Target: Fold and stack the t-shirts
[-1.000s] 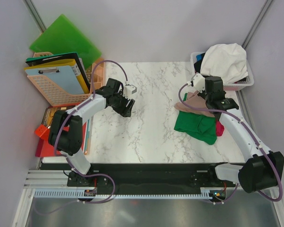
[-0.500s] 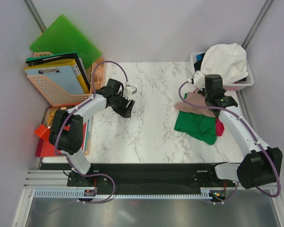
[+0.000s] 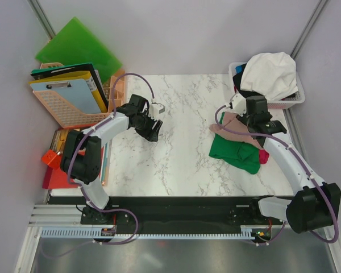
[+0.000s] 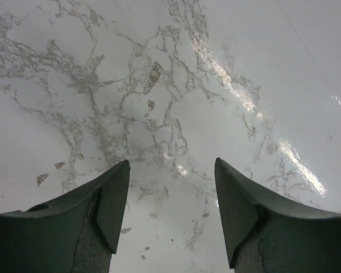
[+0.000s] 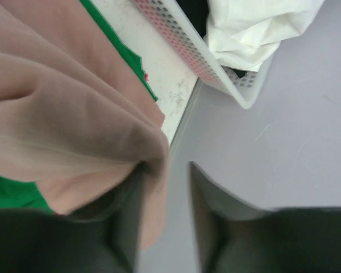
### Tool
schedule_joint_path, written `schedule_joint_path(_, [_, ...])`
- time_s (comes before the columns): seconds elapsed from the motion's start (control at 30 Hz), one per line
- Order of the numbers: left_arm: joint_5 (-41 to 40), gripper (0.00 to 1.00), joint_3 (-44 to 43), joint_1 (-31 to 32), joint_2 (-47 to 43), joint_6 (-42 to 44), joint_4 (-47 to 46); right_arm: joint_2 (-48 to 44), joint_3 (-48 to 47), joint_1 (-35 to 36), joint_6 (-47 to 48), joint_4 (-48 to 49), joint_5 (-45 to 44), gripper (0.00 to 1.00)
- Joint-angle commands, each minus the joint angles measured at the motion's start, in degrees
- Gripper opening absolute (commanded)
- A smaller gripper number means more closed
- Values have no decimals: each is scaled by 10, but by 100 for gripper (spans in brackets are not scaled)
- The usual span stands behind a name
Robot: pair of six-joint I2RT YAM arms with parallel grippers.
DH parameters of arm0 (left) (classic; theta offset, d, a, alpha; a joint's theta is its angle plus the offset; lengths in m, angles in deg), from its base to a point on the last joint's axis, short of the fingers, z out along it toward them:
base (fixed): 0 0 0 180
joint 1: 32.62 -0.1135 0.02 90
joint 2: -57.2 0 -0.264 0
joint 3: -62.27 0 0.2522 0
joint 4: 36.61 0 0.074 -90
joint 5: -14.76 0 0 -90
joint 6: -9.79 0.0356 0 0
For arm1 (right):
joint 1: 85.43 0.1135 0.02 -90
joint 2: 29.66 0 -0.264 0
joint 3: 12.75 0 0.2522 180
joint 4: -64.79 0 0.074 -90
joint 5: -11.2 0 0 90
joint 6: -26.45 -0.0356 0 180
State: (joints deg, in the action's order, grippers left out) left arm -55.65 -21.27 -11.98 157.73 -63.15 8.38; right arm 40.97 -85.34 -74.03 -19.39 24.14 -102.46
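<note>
Pink shirt (image 3: 232, 126): dusty pink, crumpled and unfolded. It lies near the right edge of the tabletop, overlapping the far part of the green shirt (image 3: 238, 152).

Green shirt: gathered into a rough oblong, lying flat on the near side of the pink one.

Red cloth (image 3: 263, 156): shows at the green shirt's right side, mostly hidden.

White shirt (image 3: 271, 74): bunched, heaped over a dark garment (image 5: 196, 8) in the basket (image 3: 288, 104) at the far right corner.

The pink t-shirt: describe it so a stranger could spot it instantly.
Find the white mesh basket, heaped with white cloth, at the far right of the marble table. Just in front of it lies the dusty pink t-shirt. It is the muted top layer, over a bright green shirt and red cloth.
</note>
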Motion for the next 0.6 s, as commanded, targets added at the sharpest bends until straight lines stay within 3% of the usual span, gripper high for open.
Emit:
schedule_joint_path(0.0, [12, 68, -20, 0, -2, 19, 2, -11, 6, -2, -17, -18, 24, 54])
schedule_joint_path(0.07, [11, 68, -20, 0, -3, 19, 2, -10, 12, -1, -28, -28, 30, 72])
schedule_joint_path(0.17, [9, 68, -19, -1, -5, 21, 2, -12, 13, -2, -42, -52, 47, 80])
schedule_joint_path(0.57, [11, 68, -20, 0, -1, 20, 3, -104, 33, -1, -55, -228, 160, 81])
